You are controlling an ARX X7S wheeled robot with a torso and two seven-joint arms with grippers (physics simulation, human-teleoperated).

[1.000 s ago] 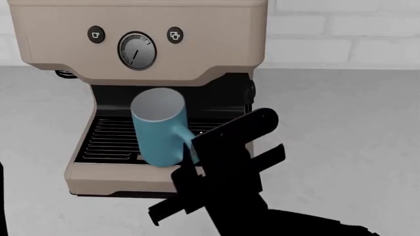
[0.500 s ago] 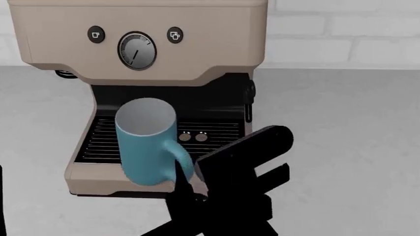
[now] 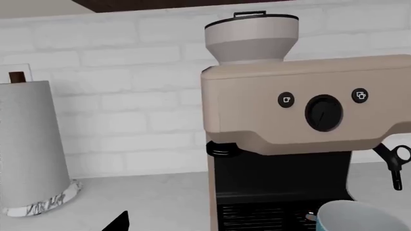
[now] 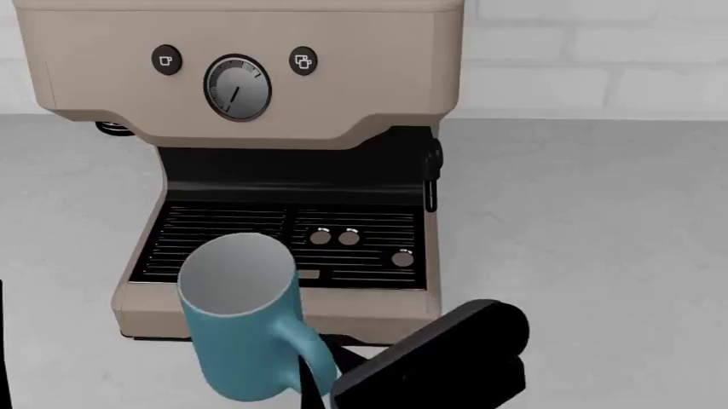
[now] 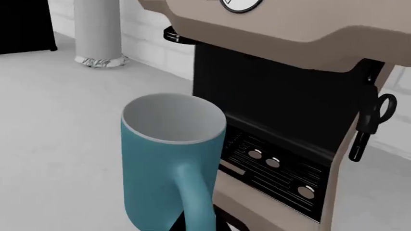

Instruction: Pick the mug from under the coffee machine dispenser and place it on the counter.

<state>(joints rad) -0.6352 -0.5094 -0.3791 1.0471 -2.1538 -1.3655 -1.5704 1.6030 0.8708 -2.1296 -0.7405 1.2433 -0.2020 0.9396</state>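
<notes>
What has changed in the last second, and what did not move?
The right gripper, holding the mug by its handle, has pulled it out of the coffee machine dispenser recess, off the drip tray, toward the robot. The machine and counter stayed unchanged.

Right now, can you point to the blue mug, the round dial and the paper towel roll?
mug [image 4: 234,341], head view, outer blue wall.
dial [image 4: 238,88], head view, its face.
paper towel roll [image 3: 29,144], left wrist view, white side.
</notes>
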